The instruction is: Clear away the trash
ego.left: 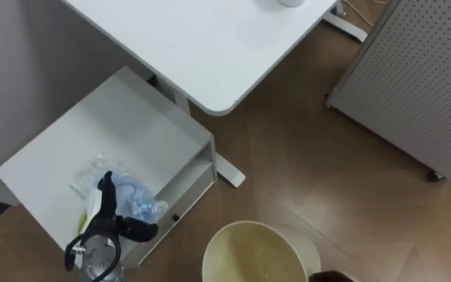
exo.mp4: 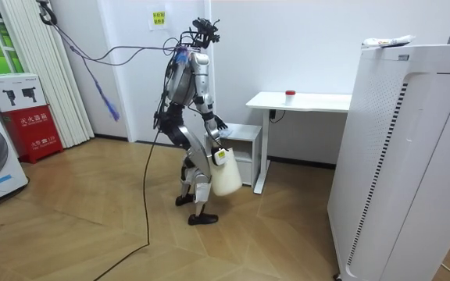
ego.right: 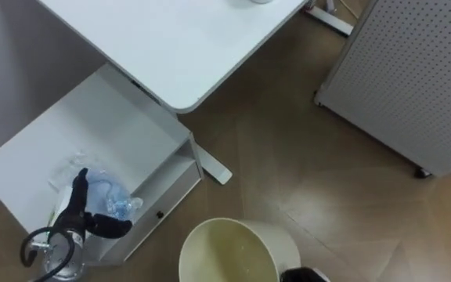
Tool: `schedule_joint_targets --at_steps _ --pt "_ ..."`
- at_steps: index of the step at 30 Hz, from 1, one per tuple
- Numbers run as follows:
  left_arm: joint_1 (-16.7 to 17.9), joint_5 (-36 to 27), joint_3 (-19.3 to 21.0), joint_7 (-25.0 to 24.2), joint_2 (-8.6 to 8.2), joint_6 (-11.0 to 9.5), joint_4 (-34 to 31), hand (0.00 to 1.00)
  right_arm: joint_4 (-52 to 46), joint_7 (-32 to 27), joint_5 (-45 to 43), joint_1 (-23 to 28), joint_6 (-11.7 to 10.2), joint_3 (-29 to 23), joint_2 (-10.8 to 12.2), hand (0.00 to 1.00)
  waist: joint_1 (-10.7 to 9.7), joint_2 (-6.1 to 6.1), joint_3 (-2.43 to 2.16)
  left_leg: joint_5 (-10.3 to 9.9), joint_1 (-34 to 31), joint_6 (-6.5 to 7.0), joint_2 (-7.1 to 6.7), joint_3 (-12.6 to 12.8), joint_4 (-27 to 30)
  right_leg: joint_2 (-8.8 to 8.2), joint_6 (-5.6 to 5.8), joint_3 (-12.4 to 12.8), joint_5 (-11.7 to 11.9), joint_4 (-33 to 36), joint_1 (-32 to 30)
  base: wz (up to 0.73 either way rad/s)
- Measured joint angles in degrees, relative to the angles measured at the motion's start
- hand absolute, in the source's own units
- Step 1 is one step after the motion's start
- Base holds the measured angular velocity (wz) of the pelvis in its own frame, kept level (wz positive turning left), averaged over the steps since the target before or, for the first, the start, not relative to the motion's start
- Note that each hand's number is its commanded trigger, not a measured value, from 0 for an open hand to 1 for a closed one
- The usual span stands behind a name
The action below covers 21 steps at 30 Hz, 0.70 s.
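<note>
The garbage is crumpled clear plastic wrap with blue parts, lying on the near left part of a low white cabinet. My left hand rests over it with one dark finger pointing straight up and the thumb stretched right; the fingers are not closed round it. A cream waste bin hangs at the bottom of the eye views, mouth up and open. My right hand shows as a dark bit at its rim. In the room view the bin hangs from that hand beside the cabinet.
A white desk overhangs the cabinet's far side, its foot on the wooden floor. A grey perforated panel stands to the right on castors. In the room view a tall white appliance stands near the camera.
</note>
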Motion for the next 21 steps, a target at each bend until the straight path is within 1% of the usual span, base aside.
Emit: schedule_joint_targets --at_steps 1,3,6,7,10,11,12,13,18,19,21 --pt "0.00 1.39 -0.82 0.00 0.07 0.09 0.10 0.00 -0.26 0.01 0.04 -0.26 0.25 -0.03 0.04 1.00 0.09 0.04 0.03 -0.01 -0.73 0.02 -0.06 0.09 0.37 -0.52 -0.07 -0.05 -0.05 0.66 -0.85 0.00" --pt "0.00 3.12 -0.88 0.03 0.10 0.32 0.22 0.00 -1.50 0.01 0.06 -0.45 0.63 0.07 0.20 1.00 0.10 0.07 0.05 -0.08 -1.83 0.13 -0.05 0.16 1.04 -0.59 -0.19 -0.05 -0.24 1.49 -2.08 0.00" --pt "-0.59 5.97 -1.41 0.22 0.17 1.22 1.04 0.00 -2.02 0.01 0.00 -1.77 1.60 0.54 0.91 1.00 0.01 0.06 0.05 -0.10 -3.25 0.15 -0.11 0.15 1.94 -0.86 -0.57 -0.18 -0.63 2.86 -3.75 0.00" --pt "-1.35 7.09 -1.88 0.21 0.17 1.86 2.14 0.00 -1.92 0.04 0.04 -2.17 2.27 0.59 1.24 1.00 0.15 0.06 0.06 -0.10 -3.45 0.14 -0.06 0.15 2.08 -1.10 -0.63 -0.14 -0.68 3.03 -3.97 0.00" --pt "-1.69 9.15 -2.01 0.15 0.29 3.37 3.23 0.00 -1.93 0.12 -0.08 -2.97 3.41 1.07 1.84 1.00 0.06 -0.02 0.09 -0.12 -3.40 0.12 -0.19 0.32 2.42 -1.38 -0.83 -0.04 -1.11 3.86 -4.20 0.00" --pt "-1.69 9.47 -2.33 0.19 0.47 3.98 3.21 0.39 -1.88 0.02 0.05 -3.24 3.79 1.65 1.87 1.00 0.12 -0.16 0.17 -0.10 -3.49 0.09 -0.18 0.39 2.47 -1.42 -0.91 -0.09 -1.17 3.86 -4.37 0.00" --pt "-1.70 9.57 -2.87 0.25 0.61 4.32 3.27 0.93 -1.87 -0.02 0.14 -3.28 4.04 2.04 1.89 1.00 0.14 -0.22 0.21 -0.09 -3.52 0.08 -0.16 0.43 2.51 -1.46 -0.96 -0.14 -1.21 3.81 -4.43 0.00" --pt "-1.68 9.94 -3.39 0.39 0.72 4.70 3.74 1.00 -1.87 -0.05 0.35 -3.25 4.26 2.69 1.93 1.00 0.14 -0.31 0.26 -0.09 -3.52 0.07 -0.14 0.44 2.54 -1.49 -1.00 -0.17 -1.23 3.75 -4.45 0.00" --pt "-1.81 11.03 -4.29 2.88 0.88 6.11 4.22 1.00 -1.88 -0.05 0.61 -3.35 5.57 4.45 1.97 1.00 0.02 -0.48 0.20 -0.08 -3.52 0.06 -0.15 0.45 2.50 -1.50 -1.01 -0.17 -1.24 3.71 -4.43 0.00" --pt "-2.07 11.28 -4.27 4.23 1.16 6.46 4.23 1.00 -1.88 -0.05 0.63 -3.42 5.95 4.83 1.97 1.00 0.10 -0.55 0.15 -0.08 -3.51 0.06 -0.15 0.45 2.49 -1.49 -1.01 -0.18 -1.24 3.72 -4.42 0.00" --pt "-2.54 11.34 -4.24 5.06 2.21 7.00 4.23 1.00 -1.88 -0.05 0.63 -3.69 6.01 5.60 1.97 1.00 0.05 -0.61 0.12 -0.06 -3.45 0.05 -0.17 0.45 2.49 -1.51 -1.01 -0.17 -1.24 3.74 -4.37 0.00"
